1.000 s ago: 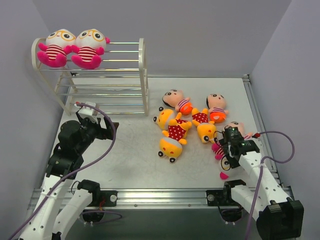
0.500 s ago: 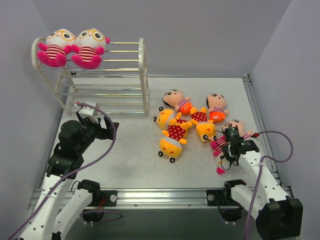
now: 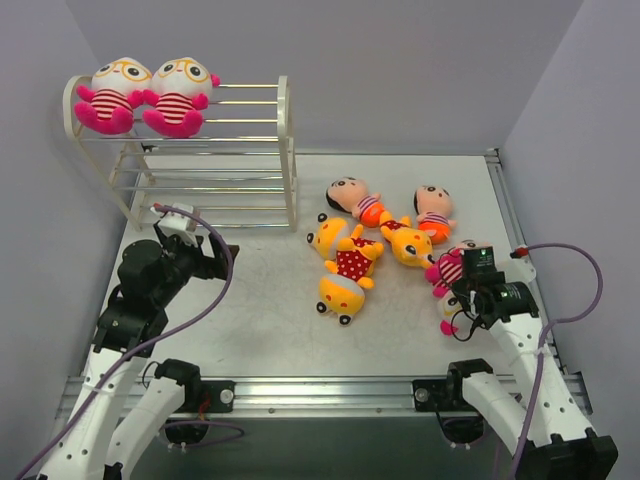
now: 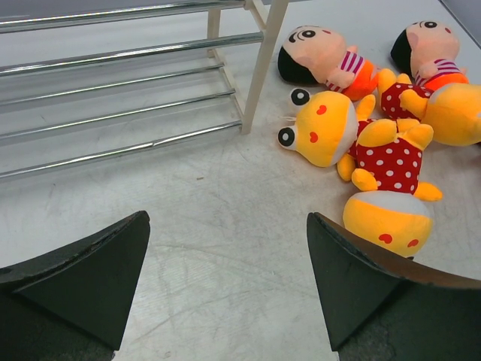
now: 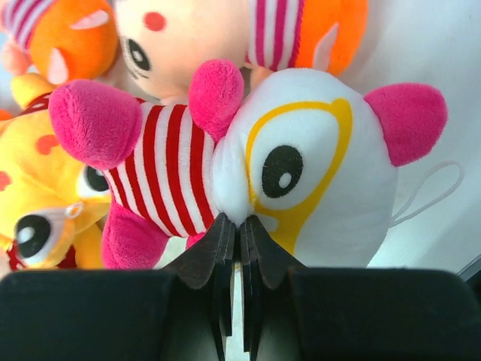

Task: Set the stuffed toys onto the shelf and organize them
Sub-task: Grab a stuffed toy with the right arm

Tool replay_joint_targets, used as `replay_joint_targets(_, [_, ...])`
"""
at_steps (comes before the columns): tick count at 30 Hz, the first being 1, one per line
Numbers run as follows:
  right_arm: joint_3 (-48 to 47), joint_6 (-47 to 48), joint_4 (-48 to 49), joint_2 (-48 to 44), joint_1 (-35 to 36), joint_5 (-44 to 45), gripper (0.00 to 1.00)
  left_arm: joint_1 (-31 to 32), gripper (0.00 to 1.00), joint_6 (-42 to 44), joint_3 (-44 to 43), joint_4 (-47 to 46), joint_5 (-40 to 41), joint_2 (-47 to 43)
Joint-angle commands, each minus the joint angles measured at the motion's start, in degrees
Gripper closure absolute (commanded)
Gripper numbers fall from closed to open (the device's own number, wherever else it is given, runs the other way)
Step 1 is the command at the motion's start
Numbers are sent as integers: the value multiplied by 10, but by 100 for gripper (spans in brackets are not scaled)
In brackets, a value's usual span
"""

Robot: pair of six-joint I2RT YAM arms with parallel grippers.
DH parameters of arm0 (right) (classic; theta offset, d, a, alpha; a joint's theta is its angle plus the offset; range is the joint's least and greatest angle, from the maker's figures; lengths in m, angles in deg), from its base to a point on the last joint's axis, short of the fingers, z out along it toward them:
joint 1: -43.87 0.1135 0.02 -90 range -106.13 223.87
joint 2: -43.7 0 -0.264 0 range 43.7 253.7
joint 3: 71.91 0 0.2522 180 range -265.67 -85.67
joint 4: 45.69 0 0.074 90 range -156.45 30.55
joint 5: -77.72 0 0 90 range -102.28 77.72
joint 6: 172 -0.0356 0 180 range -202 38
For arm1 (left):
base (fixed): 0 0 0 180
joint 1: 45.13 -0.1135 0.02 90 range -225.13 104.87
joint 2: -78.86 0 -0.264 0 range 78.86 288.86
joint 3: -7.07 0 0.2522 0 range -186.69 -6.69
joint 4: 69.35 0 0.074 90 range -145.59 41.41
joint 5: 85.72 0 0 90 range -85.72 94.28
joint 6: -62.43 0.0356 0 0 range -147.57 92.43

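Observation:
Two pink stuffed toys (image 3: 110, 95) (image 3: 180, 95) sit side by side at the left of the shelf's (image 3: 285, 150) top tier. My right gripper (image 5: 239, 229) is shut, pinching the plush of a third pink stuffed toy (image 5: 316, 165) between its striped belly and white face. From above, that toy (image 3: 448, 270) hangs at the right gripper (image 3: 462, 290), by the table's right side. Yellow toys (image 3: 340, 252) (image 3: 341, 293) (image 3: 410, 243) and peach-faced toys (image 3: 352, 198) (image 3: 433, 213) lie on the table. My left gripper (image 4: 228, 218) stands open over bare table in front of the shelf (image 4: 263, 60).
Another peach-faced toy (image 5: 173, 45) lies right behind the held one, with a yellow toy (image 5: 45, 210) at its left. The shelf's lower rods (image 4: 113, 113) carry nothing. Grey walls close in the table at the back and on both sides.
My right gripper has shut on the pink toy and drawn it a little up and to the right. A yellow toy beside it has shifted. The left arm has stayed still.

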Motion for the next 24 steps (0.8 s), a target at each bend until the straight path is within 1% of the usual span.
replay_joint_targets(1, [-42, 94, -15, -26, 2, 16, 100, 2, 6, 2, -6, -33, -18, 7])
replay_joint_targets(3, [-73, 127, -19, -25, 3, 16, 100, 2, 6, 0, -11, -32, -27, 17])
replay_joint_targets(4, [-84, 174, -12, -21, 3, 13, 100, 2, 6, -1, -14, -30, -36, 22])
replay_joint_targets(6, [-115, 209, -14, -10, 8, 10, 100, 2, 6, -6, -25, -23, -49, 37])
replay_joint_targets(11, [-151, 327, 26, 21, 24, -32, 100, 2, 6, -16, -48, -6, -84, 62])
replay_joint_targets(14, [-170, 373, 57, 55, 55, -66, 100, 2, 6, -17, -63, 12, -96, 71])
replay_joint_targets(15, [-174, 395, 64, 64, 81, -71, 100, 2, 6, -18, -65, 19, -100, 72])
replay_joint_targets(18, [-191, 438, 97, 95, 124, -106, 100, 3, 6, -25, -79, 36, -120, 79])
replay_joint_targets(19, [-194, 451, 117, 109, 142, -122, 100, 4, 6, -27, -83, 41, -126, 82])
replay_joint_targets(20, [-196, 466, 132, 116, 153, -162, 100, 4, 6, -31, -90, 45, -131, 84])
replay_joint_targets(21, [-198, 477, 144, 122, 164, -171, 100, 5, 6, -32, -93, 54, -141, 86])
replay_joint_targets(22, [-203, 484, 158, 138, 194, -172, 100, 6, 6, -32, -97, 58, -146, 88])
replay_joint_targets(24, [-220, 506, 171, 158, 230, -180, 100, 11, 6, -36, -107, 72, -156, 94])
